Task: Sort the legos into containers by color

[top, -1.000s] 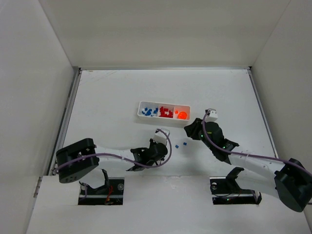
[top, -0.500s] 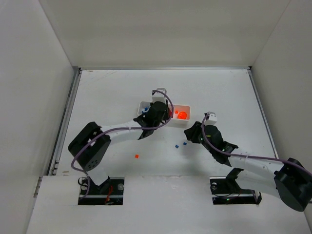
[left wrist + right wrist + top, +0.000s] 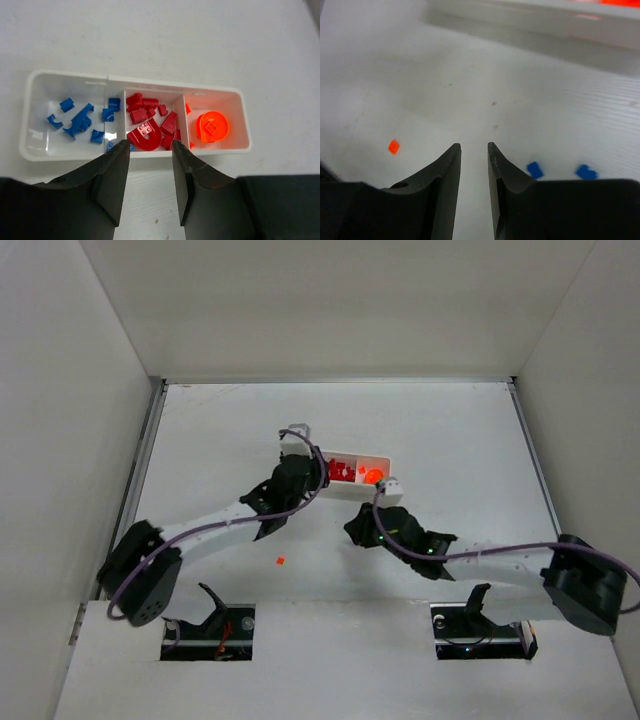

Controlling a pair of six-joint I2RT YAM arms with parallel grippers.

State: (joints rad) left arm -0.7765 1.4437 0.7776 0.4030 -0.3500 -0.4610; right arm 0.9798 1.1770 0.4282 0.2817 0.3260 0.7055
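The white containers tray (image 3: 150, 80) holds blue legos (image 3: 80, 122) on the left, red legos (image 3: 147, 125) in the middle and orange legos (image 3: 211, 126) on the right. My left gripper (image 3: 149, 150) hovers at its near rim by the blue-red divider, open and empty. In the top view the left gripper (image 3: 305, 478) covers the tray's (image 3: 385, 459) left end. My right gripper (image 3: 473, 147) is open a narrow gap, empty, low over the table. Two blue bricks (image 3: 535, 169) lie just to its right and an orange brick (image 3: 393, 146) to its left.
The orange brick (image 3: 280, 561) lies alone on the white table between the two arms. The right gripper (image 3: 360, 530) sits just in front of the tray. White walls enclose the table on the left, back and right.
The left arm swung from the near table up to the tray, then left along it, and its jaws opened. The right gripper slid left and nearer, its jaws narrowing a little.
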